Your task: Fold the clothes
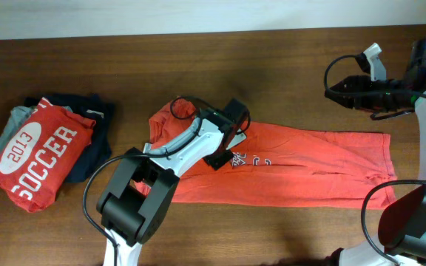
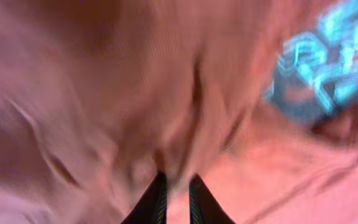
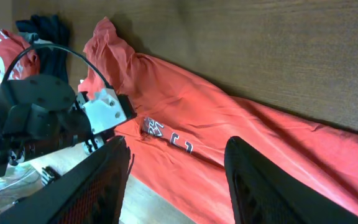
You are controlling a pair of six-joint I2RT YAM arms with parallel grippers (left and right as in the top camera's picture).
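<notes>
The clothes, one orange-red T-shirt (image 1: 309, 162), lie folded into a long strip across the middle of the wooden table (image 1: 198, 59), with the white chest print (image 1: 241, 159) showing near the left end. My left gripper (image 1: 224, 151) is down on the shirt beside the print. In the left wrist view its fingertips (image 2: 178, 186) stand close together and are still closing over the shirt's fabric (image 2: 104, 93). My right gripper (image 1: 333, 92) hovers above the back right of the table, open and empty. Between its fingers (image 3: 176, 180) the shirt (image 3: 229, 118) shows far below.
A folded red shirt printed "2013 SOCCER" (image 1: 39, 151) lies at the left on top of folded dark navy (image 1: 91, 125) and grey (image 1: 6, 133) garments. The table runs on below the T-shirt strip.
</notes>
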